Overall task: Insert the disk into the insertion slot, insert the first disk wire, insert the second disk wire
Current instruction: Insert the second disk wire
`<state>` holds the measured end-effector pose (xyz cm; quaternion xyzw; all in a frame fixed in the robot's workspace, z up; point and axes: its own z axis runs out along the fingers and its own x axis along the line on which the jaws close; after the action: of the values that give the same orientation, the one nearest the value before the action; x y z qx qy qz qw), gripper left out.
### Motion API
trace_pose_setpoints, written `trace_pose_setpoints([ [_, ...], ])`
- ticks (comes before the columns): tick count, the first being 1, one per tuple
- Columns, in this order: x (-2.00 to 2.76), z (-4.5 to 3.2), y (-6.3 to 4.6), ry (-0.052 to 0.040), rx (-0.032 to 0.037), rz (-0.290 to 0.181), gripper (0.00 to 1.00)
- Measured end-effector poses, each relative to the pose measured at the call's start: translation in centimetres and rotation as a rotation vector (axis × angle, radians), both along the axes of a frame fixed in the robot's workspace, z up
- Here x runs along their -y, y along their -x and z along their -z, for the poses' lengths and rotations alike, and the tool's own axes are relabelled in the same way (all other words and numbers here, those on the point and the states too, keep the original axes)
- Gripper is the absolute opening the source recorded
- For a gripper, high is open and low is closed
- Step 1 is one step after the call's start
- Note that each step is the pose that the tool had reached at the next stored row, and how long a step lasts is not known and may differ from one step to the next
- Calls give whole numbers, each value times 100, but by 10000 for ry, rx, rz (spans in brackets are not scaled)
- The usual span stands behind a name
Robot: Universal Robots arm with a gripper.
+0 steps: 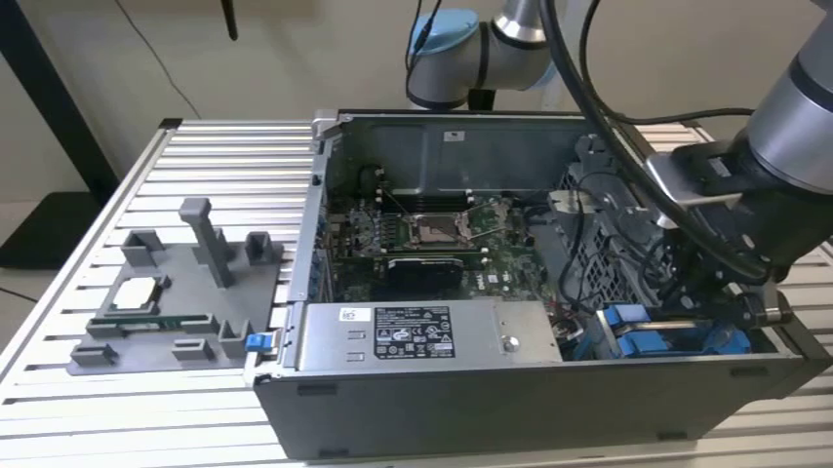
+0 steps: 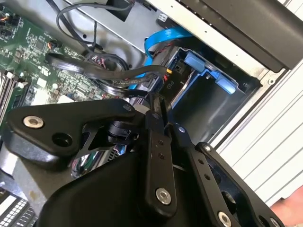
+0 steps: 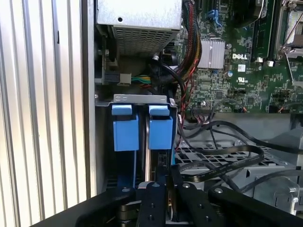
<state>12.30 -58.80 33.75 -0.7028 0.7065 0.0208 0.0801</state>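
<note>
Exterior view gives you the open computer case (image 1: 521, 292) on the slatted counter (image 1: 209, 166), with the arm reaching down at the frame's right edge into the case's lower right corner. First wrist view, lower centre, shows you the gripper (image 3: 168, 198) with its fingers (image 3: 155, 201) pressed together on a thin black piece, just below the insertion slot (image 3: 142, 99). You see two blue plastic parts (image 3: 125, 130) side by side in that slot; whether the disk sits behind them cannot be told.

The exterior view looks down on the open computer case (image 1: 521, 322) from one long side; both wrist views, riding my arm, closely share its insertion slot (image 3: 142, 123) (image 2: 208, 90).
</note>
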Motion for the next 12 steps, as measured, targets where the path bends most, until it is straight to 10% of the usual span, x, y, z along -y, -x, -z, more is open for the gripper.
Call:
trace_pose_setpoints([
  [7,0,40,1,1,0,50,0],
  [8,0,45,1,-10,1,50,100],
  [12,0,-23,1,-9,0,51,100],
])
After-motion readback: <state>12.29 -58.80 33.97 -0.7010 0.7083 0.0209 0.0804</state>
